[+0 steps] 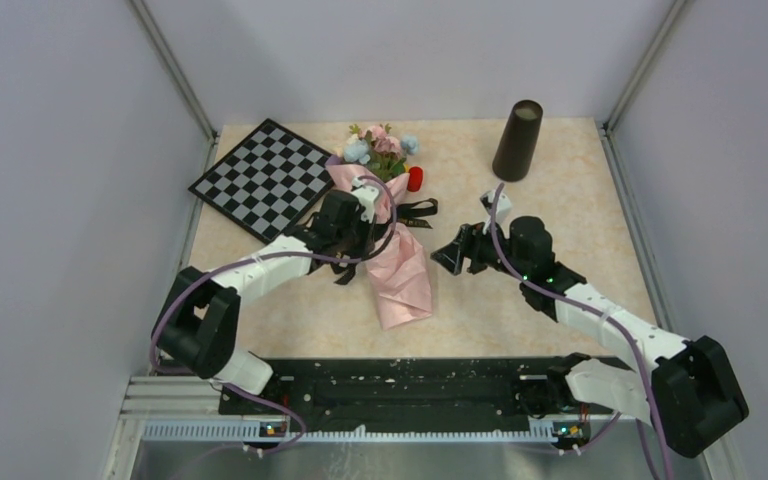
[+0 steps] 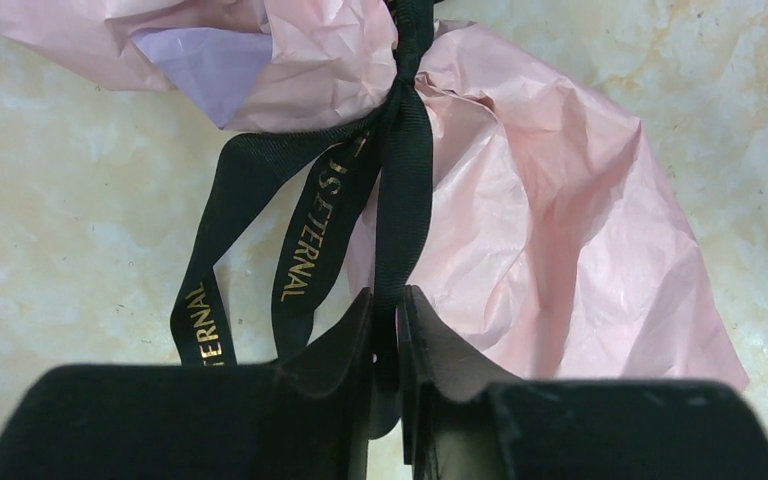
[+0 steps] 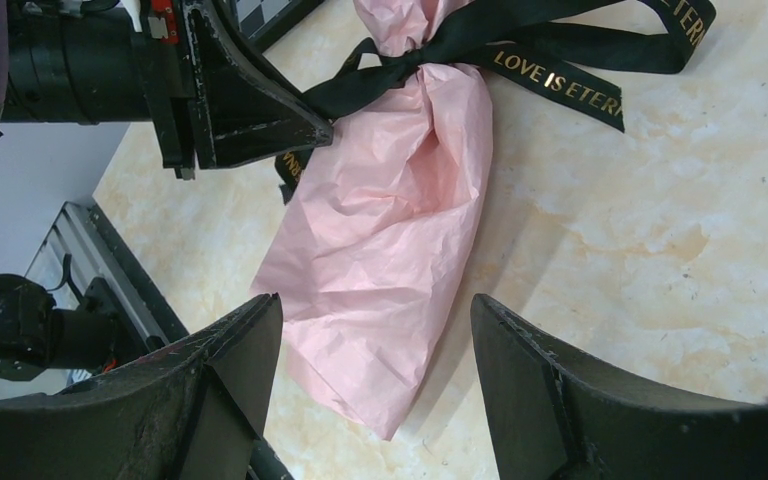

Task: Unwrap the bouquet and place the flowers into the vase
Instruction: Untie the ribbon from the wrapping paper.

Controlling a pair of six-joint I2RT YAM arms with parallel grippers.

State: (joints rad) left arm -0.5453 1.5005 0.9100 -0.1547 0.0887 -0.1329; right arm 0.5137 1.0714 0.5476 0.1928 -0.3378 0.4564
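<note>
The bouquet (image 1: 400, 262) lies flat in the middle of the bench (image 1: 580, 190), its flowers (image 1: 382, 150) pointing to the far side beside a checkered board (image 1: 265, 178) and a small red block (image 1: 415, 179), and the vase (image 1: 517, 140) stands upright well apart at the far right. The left claw (image 2: 385, 335) is pinched on one hanging strand of the black ribbon (image 2: 400, 170) just below the knot, with its fingers almost meeting around the thin band. The right claw (image 3: 375, 305) stands wide open and holds nothing, hovering just beside the narrow wrapped end of the pink paper (image 3: 390, 230) without touching it. The main risk, as I judge it, is that nothing pins the bouquet down. A pull on the strand would then likely drag the whole light bundle across the smooth bench rather than undo the bow, and could push the blooms into the board or the block. The ribbon is slick and thin, so it may also slide out of the pinch partway. I cannot tell whether the strand in the pinch is a free tail or part of a loop. If it is a loop, pulling it would tighten the knot. The crinkled paper could tear or bunch if the open claw presses on it carelessly. The tall, narrow vase looks easy to tip later.
</note>
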